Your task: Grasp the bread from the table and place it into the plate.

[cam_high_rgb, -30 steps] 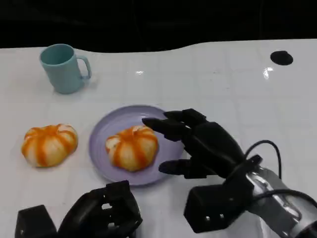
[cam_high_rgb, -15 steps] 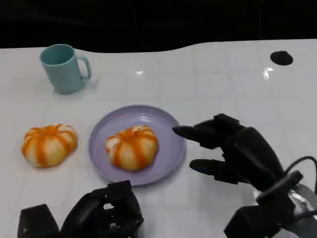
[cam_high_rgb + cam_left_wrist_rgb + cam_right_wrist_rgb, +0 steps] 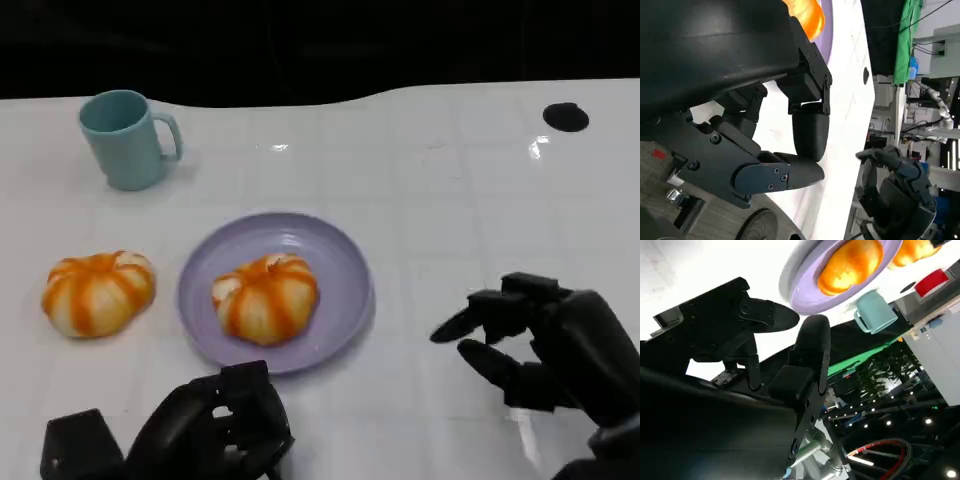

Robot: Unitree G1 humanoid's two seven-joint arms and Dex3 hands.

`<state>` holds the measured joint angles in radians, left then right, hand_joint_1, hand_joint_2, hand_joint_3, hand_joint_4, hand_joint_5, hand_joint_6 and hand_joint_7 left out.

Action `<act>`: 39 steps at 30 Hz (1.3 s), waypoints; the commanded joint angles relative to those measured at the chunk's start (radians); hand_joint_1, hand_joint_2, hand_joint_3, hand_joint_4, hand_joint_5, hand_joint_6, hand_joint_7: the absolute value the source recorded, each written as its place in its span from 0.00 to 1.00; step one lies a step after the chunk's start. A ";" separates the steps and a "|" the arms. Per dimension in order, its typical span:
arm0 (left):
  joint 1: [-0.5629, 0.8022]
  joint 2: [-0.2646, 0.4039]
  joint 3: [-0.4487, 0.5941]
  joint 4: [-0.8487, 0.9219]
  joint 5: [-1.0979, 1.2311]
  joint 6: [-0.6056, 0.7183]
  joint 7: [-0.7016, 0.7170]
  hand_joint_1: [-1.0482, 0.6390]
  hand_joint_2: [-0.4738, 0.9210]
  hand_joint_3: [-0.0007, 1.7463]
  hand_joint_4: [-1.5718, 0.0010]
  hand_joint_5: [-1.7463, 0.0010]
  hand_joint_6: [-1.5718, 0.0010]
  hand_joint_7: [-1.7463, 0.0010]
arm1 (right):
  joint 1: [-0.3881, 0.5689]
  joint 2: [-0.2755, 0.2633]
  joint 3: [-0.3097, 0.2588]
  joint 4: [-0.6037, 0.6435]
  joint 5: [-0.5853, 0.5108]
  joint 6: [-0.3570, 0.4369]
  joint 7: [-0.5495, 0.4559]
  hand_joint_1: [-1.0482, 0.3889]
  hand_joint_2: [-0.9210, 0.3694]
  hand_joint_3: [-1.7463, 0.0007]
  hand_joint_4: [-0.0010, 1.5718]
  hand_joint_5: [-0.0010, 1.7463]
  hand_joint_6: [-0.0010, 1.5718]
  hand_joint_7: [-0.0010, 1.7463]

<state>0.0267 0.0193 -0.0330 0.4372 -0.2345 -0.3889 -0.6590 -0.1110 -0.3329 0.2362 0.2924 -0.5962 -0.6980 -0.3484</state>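
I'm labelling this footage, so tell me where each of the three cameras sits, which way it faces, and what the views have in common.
Head view: high on the robot, looking down at the white table, purple plate, teal mug; left hand and right hand at the bottom.
Left wrist view: behind the left hand, facing across the table edge; the right hand shows beyond.
Right wrist view: behind the right hand, turned over, facing the plate.
Shared: head and right wrist views both show the bread on the plate.

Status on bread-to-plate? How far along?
Done: one bread lies in the purple plate. In hand: nothing; the right hand is closing beside the plate, the left hand sits curled near the table's front edge. Left: a second bread on the table, if it counts.
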 commanded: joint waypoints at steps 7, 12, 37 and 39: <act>0.008 0.015 0.002 0.004 0.008 -0.006 0.017 0.30 0.79 0.40 0.50 0.00 0.50 0.20 | 0.110 -0.028 -0.045 -0.066 0.015 -0.003 0.033 0.60 0.37 0.35 0.55 1.00 0.50 0.71; 0.006 0.017 0.008 0.003 -0.009 0.000 0.006 0.31 0.79 0.39 0.50 0.00 0.51 0.20 | 0.126 -0.013 -0.048 -0.065 -0.023 0.035 0.008 0.57 0.44 0.27 0.55 0.98 0.57 0.69; -0.012 0.027 0.027 0.029 -0.016 -0.007 -0.010 0.32 0.79 0.40 0.49 0.00 0.50 0.22 | 0.063 0.001 -0.010 0.124 -0.104 -0.036 -0.178 0.58 0.40 0.29 0.56 1.00 0.47 0.91; -0.012 0.027 0.028 0.030 -0.017 -0.009 -0.013 0.31 0.79 0.40 0.49 0.00 0.50 0.21 | 0.061 0.002 -0.008 0.131 -0.104 -0.043 -0.185 0.58 0.40 0.29 0.57 1.00 0.47 0.91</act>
<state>0.0170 0.0291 -0.0136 0.4590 -0.2447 -0.3875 -0.6662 -0.0401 -0.3227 0.2281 0.4101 -0.7021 -0.7245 -0.5129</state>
